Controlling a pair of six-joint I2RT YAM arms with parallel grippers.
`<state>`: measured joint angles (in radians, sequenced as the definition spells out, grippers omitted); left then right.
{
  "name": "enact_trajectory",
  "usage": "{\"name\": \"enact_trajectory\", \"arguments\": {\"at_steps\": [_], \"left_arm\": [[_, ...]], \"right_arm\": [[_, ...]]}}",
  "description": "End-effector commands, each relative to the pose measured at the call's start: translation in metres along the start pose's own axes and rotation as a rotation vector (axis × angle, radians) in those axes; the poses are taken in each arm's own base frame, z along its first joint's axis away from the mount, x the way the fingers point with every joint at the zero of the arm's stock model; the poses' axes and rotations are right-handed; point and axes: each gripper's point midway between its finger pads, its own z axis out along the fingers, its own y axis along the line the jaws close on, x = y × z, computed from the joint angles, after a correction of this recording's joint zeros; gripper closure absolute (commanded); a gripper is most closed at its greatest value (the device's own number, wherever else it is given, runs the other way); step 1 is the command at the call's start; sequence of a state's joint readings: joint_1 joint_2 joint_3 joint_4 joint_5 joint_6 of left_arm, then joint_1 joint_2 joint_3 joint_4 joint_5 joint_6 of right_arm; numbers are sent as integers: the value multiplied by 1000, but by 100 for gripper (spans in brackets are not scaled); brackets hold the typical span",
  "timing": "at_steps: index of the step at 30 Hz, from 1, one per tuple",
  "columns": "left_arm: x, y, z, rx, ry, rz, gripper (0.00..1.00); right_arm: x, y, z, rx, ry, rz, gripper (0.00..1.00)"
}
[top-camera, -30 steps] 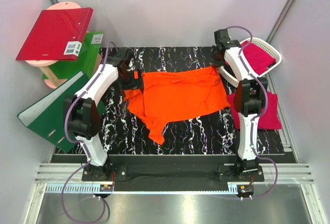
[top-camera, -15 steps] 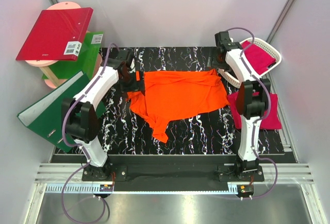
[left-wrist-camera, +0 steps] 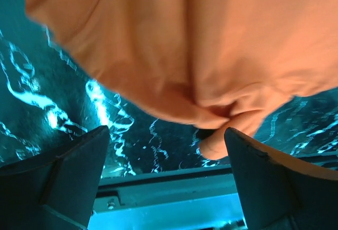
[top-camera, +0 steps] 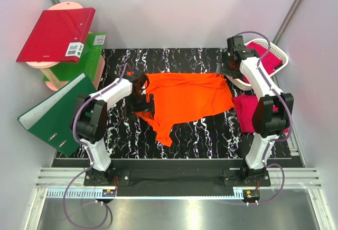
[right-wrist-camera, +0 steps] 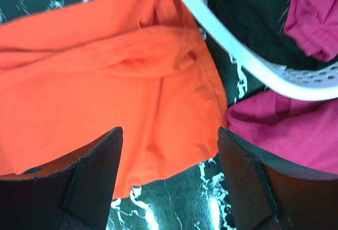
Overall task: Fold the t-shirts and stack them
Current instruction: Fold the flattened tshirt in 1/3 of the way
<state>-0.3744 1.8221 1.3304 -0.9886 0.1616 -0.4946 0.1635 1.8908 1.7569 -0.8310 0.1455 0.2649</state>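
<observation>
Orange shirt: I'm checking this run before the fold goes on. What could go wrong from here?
1. The orange shirt lies wrinkled, its edge bunched at the open left gripper; a fold made now may come out uneven.
2. The open right gripper hangs over the shirt's corner, close to the white basket and a pink shirt; a grab there might catch either.

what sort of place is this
Probably a robot lab cell: white panels box in a black marbled table, left arm and right arm are bolted at its near edge, an orange t-shirt lies on it.
</observation>
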Motion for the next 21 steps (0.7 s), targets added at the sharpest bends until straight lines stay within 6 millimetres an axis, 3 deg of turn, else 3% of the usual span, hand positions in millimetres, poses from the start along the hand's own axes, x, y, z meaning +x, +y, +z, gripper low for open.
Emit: {"name": "enact_trajectory", "arguments": {"at_steps": [1, 5, 7, 8, 9, 12, 13, 17, 21], "left_arm": [[8, -8, -6, 75, -25, -59, 10], [11, -8, 10, 88, -14, -79, 26], [12, -8, 17, 87, -1, -88, 39], [10, -9, 22, 91, -3, -89, 49], [10, -8, 27, 85, 1, -93, 70], [4, -7, 32, 75, -6, -89, 89], [3, -8, 32, 74, -8, -89, 100], [1, -10, 23, 86, -33, -85, 100], [7, 4, 27, 34, -17, -94, 100]], "right_arm": [[7, 9, -12, -63, -2, -10, 21], [10, 11, -15, -80, 5, -9, 21], [11, 13, -16, -96, 7, -6, 21], [11, 14, -17, -100, 9, -6, 21], [12, 14, -17, -104, 12, -6, 21], [13, 18, -21, -130, 13, 1, 21], [15, 20, -22, -140, 20, 1, 21], [19, 19, -23, -140, 26, -1, 21], [23, 19, -21, -141, 38, 1, 21]]}}
